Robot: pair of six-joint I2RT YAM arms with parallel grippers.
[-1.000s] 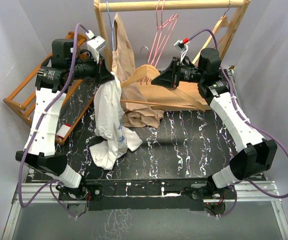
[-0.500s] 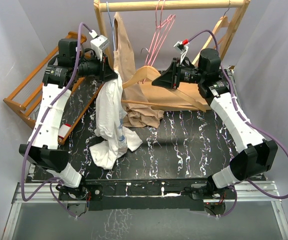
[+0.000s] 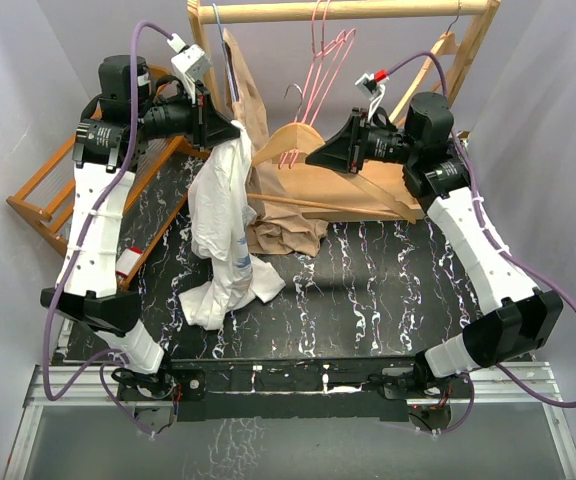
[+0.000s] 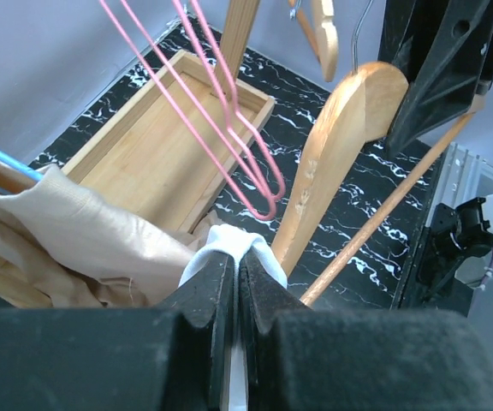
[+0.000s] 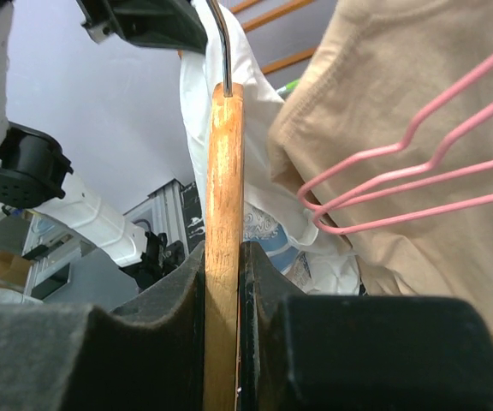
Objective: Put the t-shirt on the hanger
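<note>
In the overhead view, the left jaws, pinched fully shut at upper left, are holding the white cotton t-shirt [image 3: 218,210] by a bunched edge. It is hanging as a long drape, its long axis running top to bottom, and its lower end is lying crumpled on the black marbled worktop [image 3: 368,280]. The right jaws, upper centre-right, are gripping a thick light-wood hanger [image 3: 286,137]. The thin pink wire hanger [image 3: 320,70] is hanging hook-up from the wooden rail [image 3: 368,10], untouched. No hanger is inside the shirt, so I judge all the threading is left to do

In the left wrist view, the jaws are meeting on a white fold of the t-shirt [image 4: 229,244], with the pink wire hanger [image 4: 229,128] just ahead

In the right wrist view, the jaws are clamping the light-wood hanger [image 5: 221,188] edge-on, with the t-shirt [image 5: 251,128] just beyond it
</note>
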